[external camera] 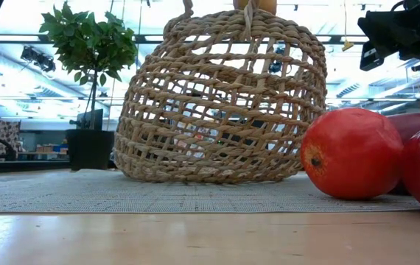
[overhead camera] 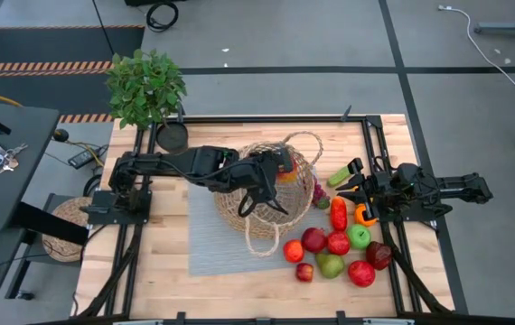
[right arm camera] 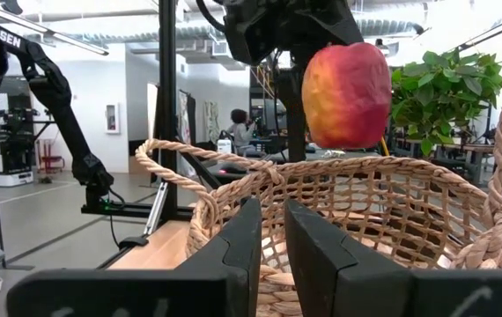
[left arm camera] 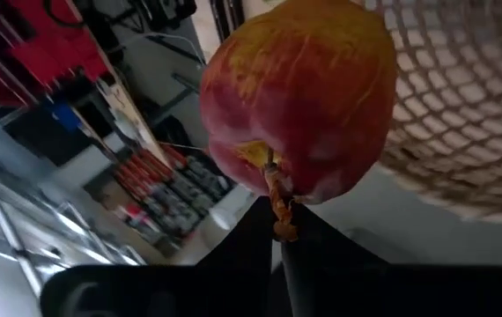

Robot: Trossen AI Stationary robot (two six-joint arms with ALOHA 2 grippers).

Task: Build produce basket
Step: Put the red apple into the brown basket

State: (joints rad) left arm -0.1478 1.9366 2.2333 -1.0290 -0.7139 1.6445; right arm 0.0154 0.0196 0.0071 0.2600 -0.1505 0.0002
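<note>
Potted plant (overhead camera: 146, 86) at the far left corner of the table (overhead camera: 149, 280), one of it. Left arm reaches right over the table; left gripper (overhead camera: 280, 165) hangs above the basket (overhead camera: 239, 209), fingers clenched on the stem of one apple (left arm camera: 299, 101). Apple is red with yellow blush, stem end toward the gripper in the left wrist view, body hanging over the basket's open mouth, clear of the rim in the right wrist view. One basket: tan open-weave wicker, round, upright on a grey mat (overhead camera: 217, 253) mid-table, two loop handles, one toward the near edge, one toward the far edge.

Right of the basket, produce pile (overhead camera: 339, 248) on the table: roughly seven red or reddish round fruits, two green ones, one long red pepper lying near-to-far, one green cucumber angled far-right, one orange piece, dark grapes beside the basket. Exact count is unsure.

Right gripper (overhead camera: 359, 191) sits low at the table's right side beside the pile, fingers slightly open, nothing between them, pointing at the basket.
</note>
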